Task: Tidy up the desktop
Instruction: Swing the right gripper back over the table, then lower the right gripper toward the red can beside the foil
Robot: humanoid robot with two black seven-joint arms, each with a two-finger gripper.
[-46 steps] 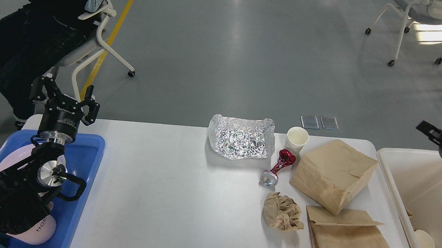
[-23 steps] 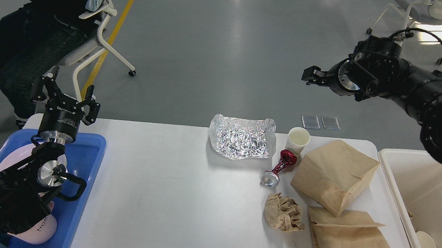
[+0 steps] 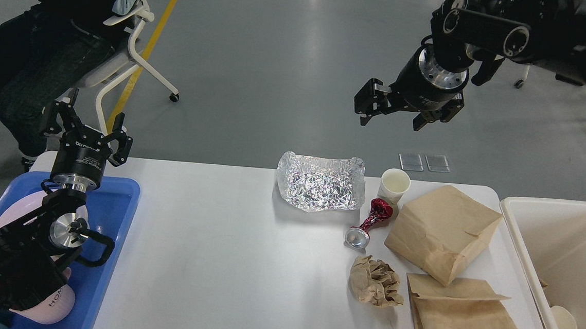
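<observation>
The white desktop (image 3: 214, 262) holds a crumpled foil sheet (image 3: 321, 182), a white paper cup (image 3: 394, 183), a crushed red can (image 3: 369, 223), a crumpled brown paper ball (image 3: 374, 281), a puffed brown paper bag (image 3: 441, 230) and a flat paper bag (image 3: 467, 324). My left gripper (image 3: 88, 123) stands open and empty above the far end of the blue tray. High in the air beyond the table's far edge, my right gripper (image 3: 393, 116) hangs open and empty, above and behind the cup.
A blue tray (image 3: 112, 245) at the left holds pink dishes (image 3: 51, 305). A cream bin (image 3: 549, 254) at the right contains a paper cup (image 3: 564, 320). A seated person (image 3: 49, 39) and a chair are behind the left corner.
My right arm swung up from over the bin, then leftward, now hanging open above the far edge near the cup. The left arm stayed still.
</observation>
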